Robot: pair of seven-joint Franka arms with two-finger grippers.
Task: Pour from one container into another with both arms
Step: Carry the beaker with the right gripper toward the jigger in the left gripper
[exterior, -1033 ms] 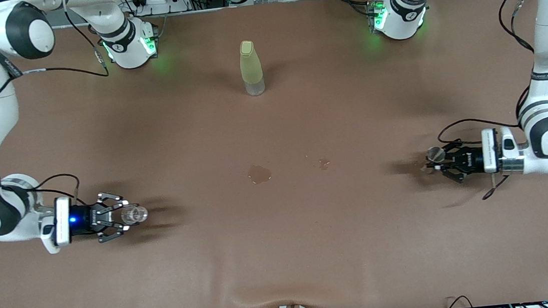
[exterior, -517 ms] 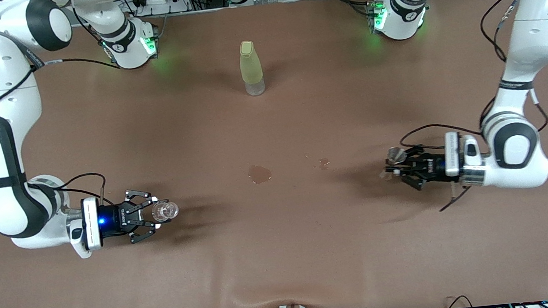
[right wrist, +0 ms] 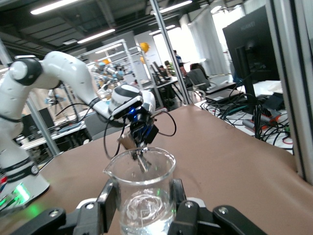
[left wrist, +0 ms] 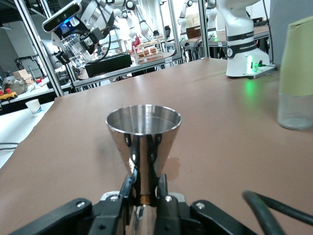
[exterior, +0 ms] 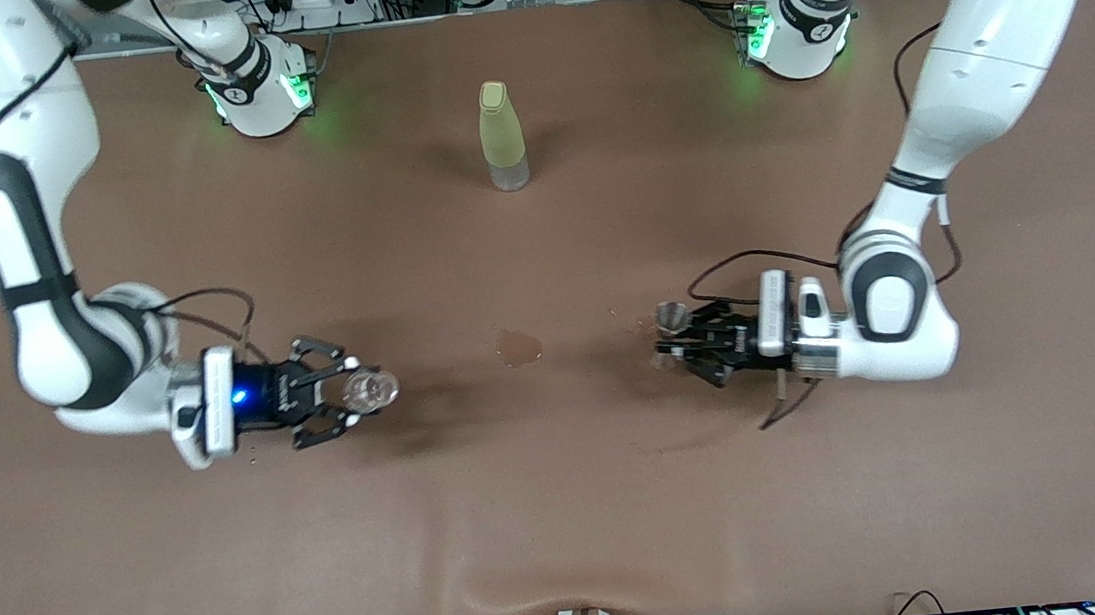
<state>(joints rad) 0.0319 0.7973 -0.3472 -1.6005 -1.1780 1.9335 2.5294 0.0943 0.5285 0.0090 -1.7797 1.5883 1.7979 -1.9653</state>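
A clear glass beaker with a pouring lip stands upright in my right gripper, which is shut on it over the brown table toward the right arm's end. In the right wrist view the beaker sits between the black fingers, with a little clear liquid at its bottom. My left gripper is shut on the narrow waist of a steel jigger. The jigger is upright, cup mouth up, above the left gripper.
A yellow-green bottle with a clear base stands mid-table, farther from the front camera, and shows as the bottle in the left wrist view. A wet stain and a smaller stain lie between the grippers. The cloth is wrinkled along its near edge.
Both arms have swung toward the middle of the table, carrying the beaker and the jigger closer to each other. The bottle has not moved.
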